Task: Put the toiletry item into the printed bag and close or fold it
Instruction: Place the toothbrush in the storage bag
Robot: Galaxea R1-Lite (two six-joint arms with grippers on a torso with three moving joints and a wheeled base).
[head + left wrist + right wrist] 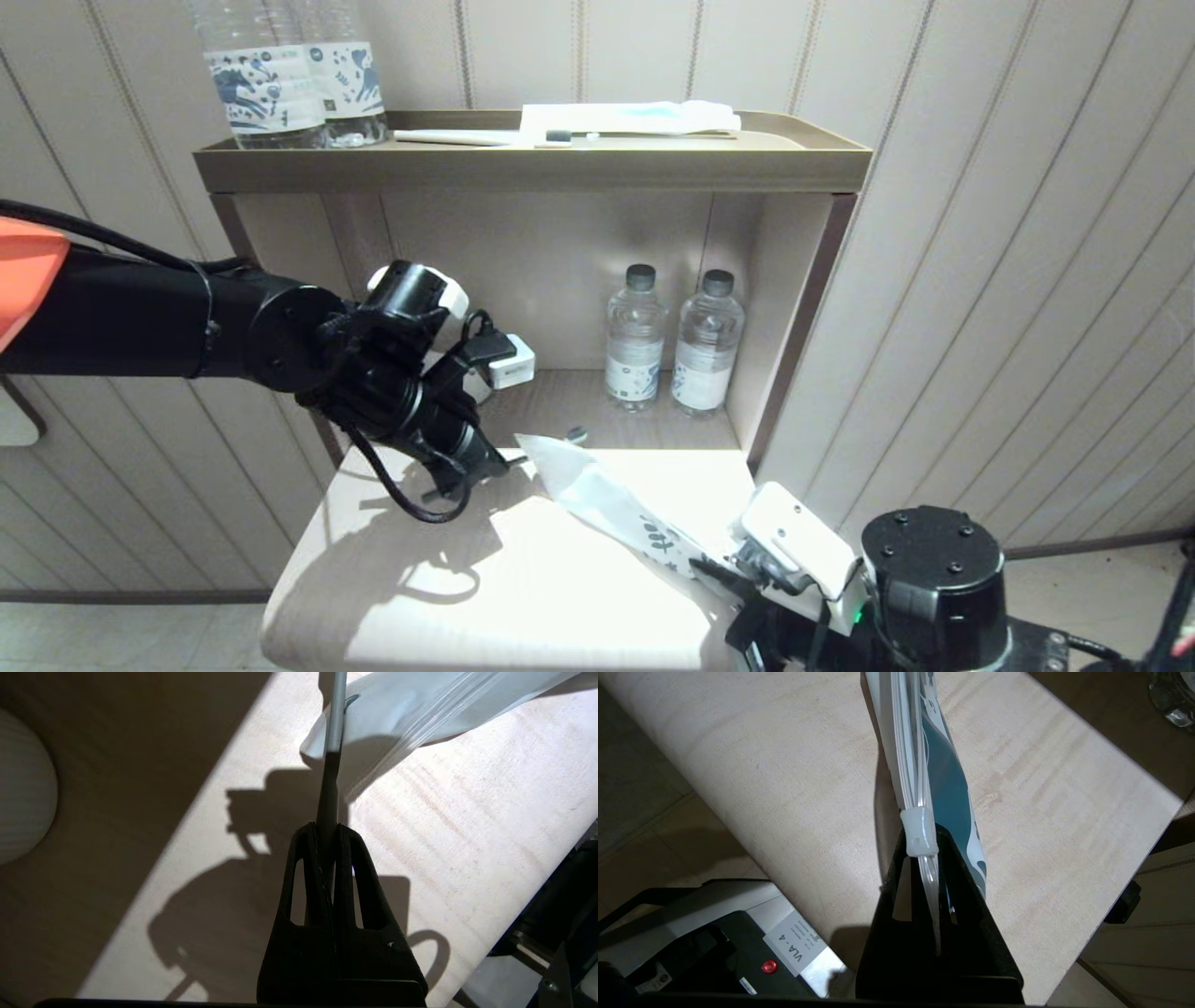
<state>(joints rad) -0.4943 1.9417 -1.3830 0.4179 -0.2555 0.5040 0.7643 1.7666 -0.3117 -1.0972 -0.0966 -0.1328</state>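
The printed bag [616,509] slants over the pale table, a white pouch with dark teal leaves toward its near end. My right gripper [724,571] is shut on that printed end, clamping the clear seal strip just below its white slider [919,833]. My left gripper [490,467] is shut on the toiletry item [330,784], a slim pale toothbrush handle. The handle points at the bag's far white end [411,709] and crosses its edge. The tip is outside the bag.
Two water bottles [635,341] [707,345] stand in the shelf niche behind the table [420,579]. The top tray [532,168] carries two large bottles [289,75], a white-and-blue packet [635,117] and a dark-bristled toothbrush [560,136]. The small dark head of the toothbrush in my left gripper shows behind the bag.
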